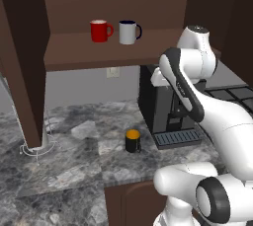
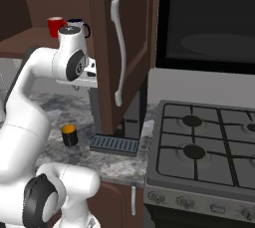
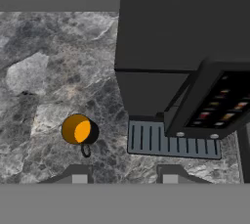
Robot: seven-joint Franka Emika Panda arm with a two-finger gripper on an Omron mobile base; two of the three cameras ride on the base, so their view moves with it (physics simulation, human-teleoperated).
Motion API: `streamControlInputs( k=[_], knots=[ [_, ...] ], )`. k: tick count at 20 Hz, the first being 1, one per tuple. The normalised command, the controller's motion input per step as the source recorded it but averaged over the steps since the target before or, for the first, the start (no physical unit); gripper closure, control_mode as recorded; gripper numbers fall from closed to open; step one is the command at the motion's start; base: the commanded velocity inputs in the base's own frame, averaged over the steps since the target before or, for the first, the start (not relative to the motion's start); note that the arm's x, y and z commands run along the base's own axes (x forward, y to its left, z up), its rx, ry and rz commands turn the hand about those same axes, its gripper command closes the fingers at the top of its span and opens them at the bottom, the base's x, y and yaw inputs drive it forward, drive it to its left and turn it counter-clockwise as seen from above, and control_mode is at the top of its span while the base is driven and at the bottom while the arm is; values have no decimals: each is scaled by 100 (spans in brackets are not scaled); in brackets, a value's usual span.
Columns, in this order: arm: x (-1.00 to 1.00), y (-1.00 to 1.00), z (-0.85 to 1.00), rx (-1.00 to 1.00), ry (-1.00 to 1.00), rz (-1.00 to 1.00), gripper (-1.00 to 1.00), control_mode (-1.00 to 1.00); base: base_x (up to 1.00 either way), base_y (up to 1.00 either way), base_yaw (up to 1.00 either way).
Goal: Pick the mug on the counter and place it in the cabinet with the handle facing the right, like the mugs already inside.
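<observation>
The mug (image 1: 132,141) (image 2: 69,135), small and black with an orange-yellow inside, stands upright on the grey marbled counter (image 1: 69,166) just left of the coffee machine. From above, in the hand view, the mug (image 3: 79,130) lies left of centre with its handle toward the lower edge. My gripper (image 3: 123,175) hangs high over the counter (image 3: 44,71), open, with nothing between its fingers and well clear of the mug. The open brown cabinet (image 1: 74,52) sits above, its shelf holding a red mug (image 1: 100,31) and a white mug (image 1: 129,32), handles to the right.
A black coffee machine (image 1: 163,106) (image 3: 166,42) with a ribbed drip tray (image 2: 114,144) stands right of the mug. A cabinet door (image 2: 117,53) with a pale handle hangs open beside the arm. A gas stove (image 2: 209,147) lies to the right.
</observation>
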Motion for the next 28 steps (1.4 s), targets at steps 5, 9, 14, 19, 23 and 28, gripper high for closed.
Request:
streamControlInputs(
  k=[5,9,14,19,23,28],
  knots=[
    [-4,14,-5,0,1,0,-100,-100,0,0,0],
    [-18,19,-12,0,1,0,-100,-100,0,0,0],
    [-25,23,-21,0,-4,0,-100,-100,0,0,0],
    [-27,8,-24,-1,-14,0,-100,-100,0,0,0],
    [-9,15,-18,0,-2,0,-100,-100,0,0,0],
    [-18,20,-10,0,-1,0,-100,-100,0,0,0]
  ],
)
